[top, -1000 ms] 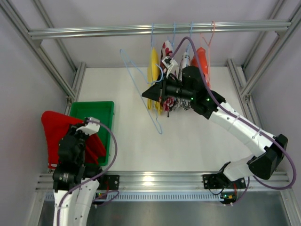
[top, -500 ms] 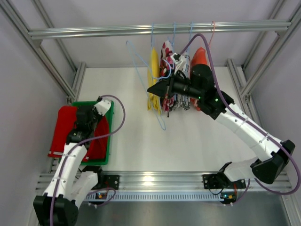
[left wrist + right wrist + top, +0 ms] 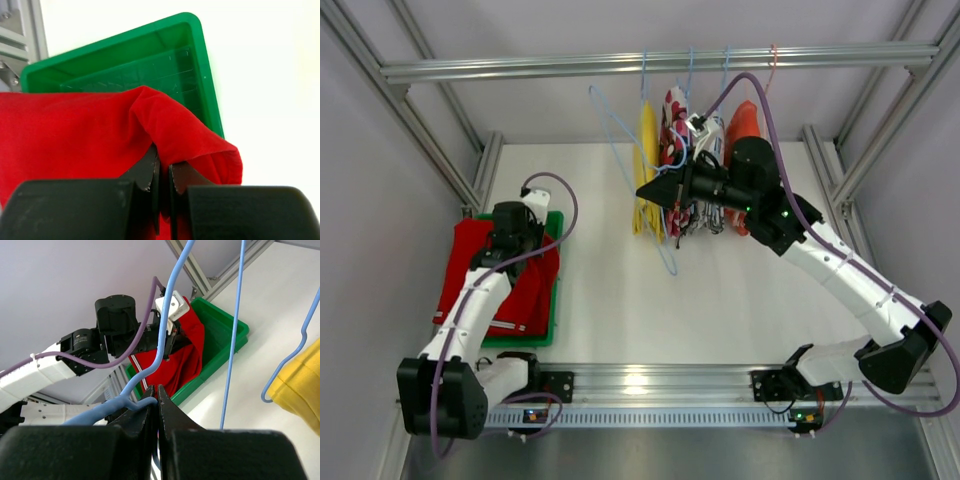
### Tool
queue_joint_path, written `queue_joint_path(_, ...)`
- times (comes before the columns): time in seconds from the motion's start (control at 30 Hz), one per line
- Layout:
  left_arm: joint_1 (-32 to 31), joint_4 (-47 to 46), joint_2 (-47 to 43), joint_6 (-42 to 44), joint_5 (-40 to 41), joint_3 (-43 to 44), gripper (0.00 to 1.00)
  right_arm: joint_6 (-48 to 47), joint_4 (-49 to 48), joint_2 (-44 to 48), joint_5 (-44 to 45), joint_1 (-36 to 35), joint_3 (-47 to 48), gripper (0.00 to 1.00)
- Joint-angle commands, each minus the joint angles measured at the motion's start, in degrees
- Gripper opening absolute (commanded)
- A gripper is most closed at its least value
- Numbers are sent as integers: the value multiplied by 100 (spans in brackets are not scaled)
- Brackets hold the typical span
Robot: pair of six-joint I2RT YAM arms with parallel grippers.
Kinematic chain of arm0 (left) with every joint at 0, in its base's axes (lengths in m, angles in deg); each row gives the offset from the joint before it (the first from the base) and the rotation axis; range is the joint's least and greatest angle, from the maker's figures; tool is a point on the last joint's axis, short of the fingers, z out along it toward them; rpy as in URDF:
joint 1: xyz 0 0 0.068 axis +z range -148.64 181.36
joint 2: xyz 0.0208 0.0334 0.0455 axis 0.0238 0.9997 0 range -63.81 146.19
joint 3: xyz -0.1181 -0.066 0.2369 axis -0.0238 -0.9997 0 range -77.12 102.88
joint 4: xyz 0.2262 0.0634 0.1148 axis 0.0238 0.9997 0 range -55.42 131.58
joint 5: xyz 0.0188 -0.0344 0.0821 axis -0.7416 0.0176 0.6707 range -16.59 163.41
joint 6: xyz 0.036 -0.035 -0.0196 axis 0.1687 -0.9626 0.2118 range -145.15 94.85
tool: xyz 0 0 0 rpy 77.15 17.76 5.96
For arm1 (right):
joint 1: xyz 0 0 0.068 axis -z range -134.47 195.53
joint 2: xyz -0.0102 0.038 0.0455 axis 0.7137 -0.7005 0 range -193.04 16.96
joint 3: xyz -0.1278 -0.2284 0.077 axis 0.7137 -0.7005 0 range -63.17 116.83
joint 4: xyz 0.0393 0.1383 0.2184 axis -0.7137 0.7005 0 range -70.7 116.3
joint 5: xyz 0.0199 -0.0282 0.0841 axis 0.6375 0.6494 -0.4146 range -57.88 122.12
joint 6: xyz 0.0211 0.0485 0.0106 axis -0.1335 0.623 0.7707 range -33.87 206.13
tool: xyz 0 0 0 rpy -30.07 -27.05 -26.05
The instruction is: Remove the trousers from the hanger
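Both claws clamped: left on cloth, right on wire.
My left claw [image 3: 162, 169] pinches the red trousers [image 3: 75, 135] draped over the green bin [image 3: 202, 65] at the left edge of the counter [image 3: 610, 300]; my right claw [image 3: 157, 400] grips the blue hanger [image 3: 107, 410], beside the yellow trousers [image 3: 300, 385] hanging near the far edge.

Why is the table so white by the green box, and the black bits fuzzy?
Left wrist view: light washes out the table beside the green bin; the left tool, too near the lens, blurs. Top external view: glare on the front rail.
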Motion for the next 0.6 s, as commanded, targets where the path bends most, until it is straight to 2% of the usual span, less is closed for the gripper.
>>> queue_joint_path(0.0,-3,-469,21,-938,-379,337,0,-147,5,284,-3,58,249,0)
queue_joint_path(0.03,-3,-530,30,-1016,-362,346,1,-139,14,293,-11,58,258,0)
queue_joint_path(0.07,-3,-566,30,-1087,-344,355,9,-130,14,301,-3,58,276,0)
queue_joint_path(0.17,-3,-575,109,-1272,-282,416,22,-174,14,407,76,58,328,0)
queue_joint_path(0.2,-3,-549,118,-1316,-300,442,41,-191,-3,459,94,58,337,0)
queue_joint_path(0.27,-3,-487,13,-1369,-370,469,60,-297,-21,617,138,58,355,0)
queue_joint_path(0.3,-3,-470,-136,-1395,-362,478,93,-392,14,679,147,58,355,0)
queue_joint_path(0.33,-3,-469,-233,-1413,-344,486,99,-446,23,836,155,58,355,0)
queue_joint_path(0.43,-3,-399,-637,-1448,-317,530,99,-753,40,1231,112,50,311,0)
queue_joint_path(0.57,-3,-276,-1121,-1439,-809,758,99,-1096,251,1760,366,58,241,0)
